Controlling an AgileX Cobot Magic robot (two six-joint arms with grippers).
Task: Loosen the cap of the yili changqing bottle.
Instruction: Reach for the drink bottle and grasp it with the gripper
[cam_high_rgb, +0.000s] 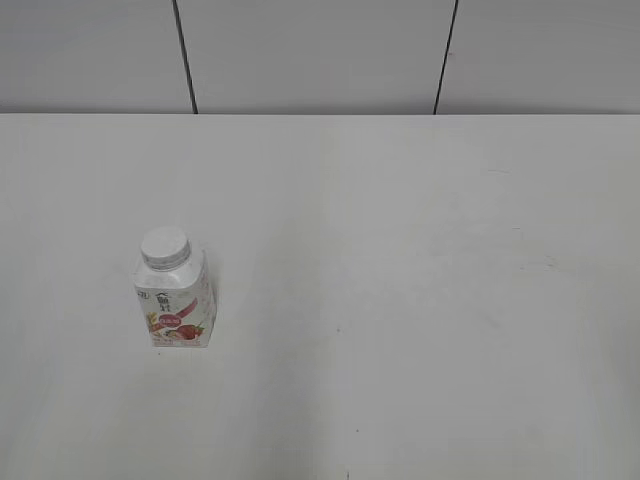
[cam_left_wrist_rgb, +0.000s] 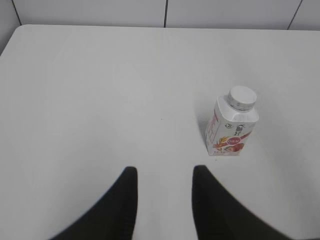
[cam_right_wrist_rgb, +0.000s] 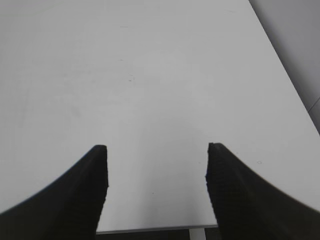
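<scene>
Closest in, the left gripper (cam_left_wrist_rgb: 162, 180) hangs over the white bench (cam_high_rgb: 420, 300) with its dark fingers (cam_left_wrist_rgb: 125, 195) parted and nothing between them. The right gripper (cam_right_wrist_rgb: 156, 165) is the same story: fingers (cam_right_wrist_rgb: 95, 185) spread wide, bare bench beneath, bottle nowhere in its view.

Further out, on the left half of the bench, stands the yili changqing bottle (cam_high_rgb: 176, 305), upright, white cap (cam_high_rgb: 164, 246) seated on its neck, strawberry label facing the exterior camera. Neither arm is near it; from the left wrist it sits ahead and off to the right (cam_left_wrist_rgb: 231, 130).

So this looks like the approach, nothing loosened yet. To do it well, I'd say one gripper should clamp the squarish body low and firm, flat sides against the fingers, so it can't spin. The other should come straight down over the cap (cam_left_wrist_rgb: 242, 96), centred on the ribbed rim, then twist. Grip off-centre and this light bottle could tip or slide.
</scene>
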